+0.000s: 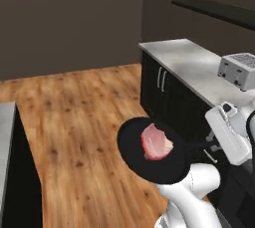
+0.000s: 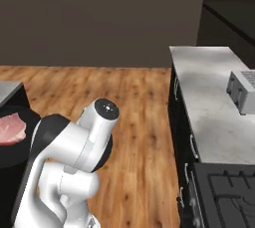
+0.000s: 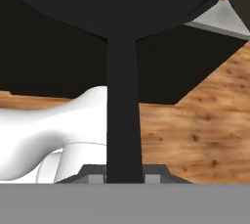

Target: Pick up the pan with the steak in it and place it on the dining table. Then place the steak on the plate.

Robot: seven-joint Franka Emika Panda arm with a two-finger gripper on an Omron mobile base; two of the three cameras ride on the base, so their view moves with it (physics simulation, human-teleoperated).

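The black pan (image 1: 137, 155) hangs in the air over the wood floor, level, with the pink steak (image 1: 157, 142) lying in its middle. My gripper (image 1: 213, 147) is shut on the end of the pan's thin handle (image 3: 124, 120), which runs straight up the hand view to the pan (image 3: 122, 3). In the right base view the pan (image 2: 15, 152) and steak (image 2: 11, 128) sit at the left edge, beside my arm. The dining table (image 1: 5, 132) has its grey top and dark side at the far left; its corner (image 3: 222, 22) shows past the pan. The plate is hidden.
A grey counter (image 1: 189, 62) on dark cabinets runs along the right, with a silver toaster (image 1: 239, 70) on it. A black gas stove (image 2: 224, 192) follows the counter. Open wood floor (image 1: 84, 112) lies between the counter and the table.
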